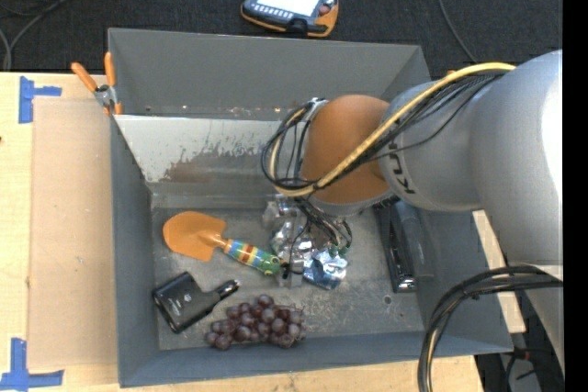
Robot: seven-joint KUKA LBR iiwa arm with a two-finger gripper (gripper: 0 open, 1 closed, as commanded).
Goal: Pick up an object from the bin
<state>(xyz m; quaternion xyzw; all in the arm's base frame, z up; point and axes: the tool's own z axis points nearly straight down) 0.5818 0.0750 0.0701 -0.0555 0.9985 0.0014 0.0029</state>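
My gripper (292, 263) reaches down into the middle of the bin floor, under the orange wrist cover. Its fingertips stand right beside a crumpled silver-and-blue foil wrapper (323, 269) on their right. On their left lies the striped handle end of an orange toy shovel (213, 242), whose blade points to the left. Whether anything sits between the fingers is hidden by the metal parts. A bunch of dark purple toy grapes (258, 323) lies just in front of the gripper, near the bin's front wall.
A black flat device with a short plug-like end (189, 298) lies at the front left of the bin. A long black tool (401, 249) rests along the right wall. The arm and its cables cover the bin's right half.
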